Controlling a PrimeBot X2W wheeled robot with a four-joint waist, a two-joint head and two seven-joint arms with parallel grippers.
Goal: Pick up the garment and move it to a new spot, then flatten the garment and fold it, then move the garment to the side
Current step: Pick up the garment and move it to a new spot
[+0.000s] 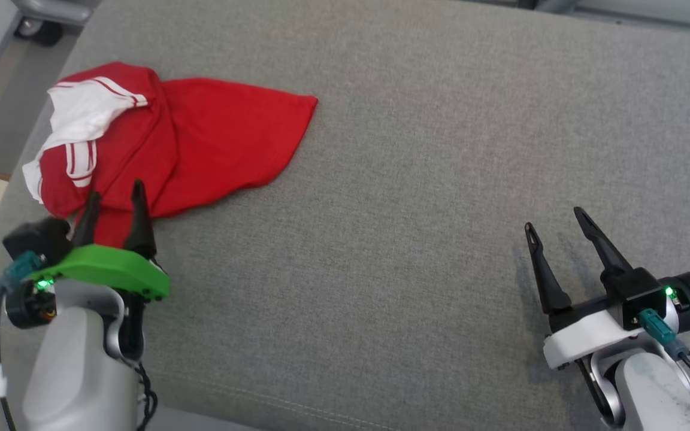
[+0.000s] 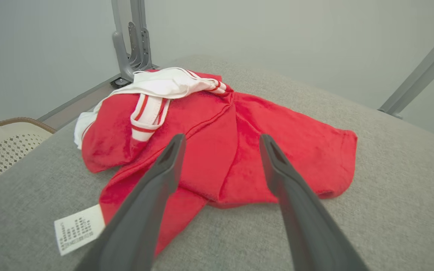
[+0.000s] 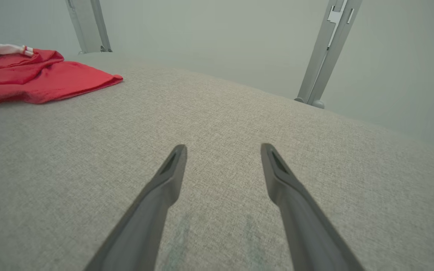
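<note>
One end effector (left) over garment.

Soft matt red cloth garment with white ribbed trim, printed white label, coarse-woven matt grey cloth surface, smooth matt dark plastic left tool and right tool, glossy green plastic wrist cover, satin grey metal post

The left claw sits at the lower left of the head view, on a pale forearm with a green wrist plate. Its two dark fingers point up the view, parted and empty. The right claw, at the lower right on a white mount, is spread just as wide and holds nothing.
</note>
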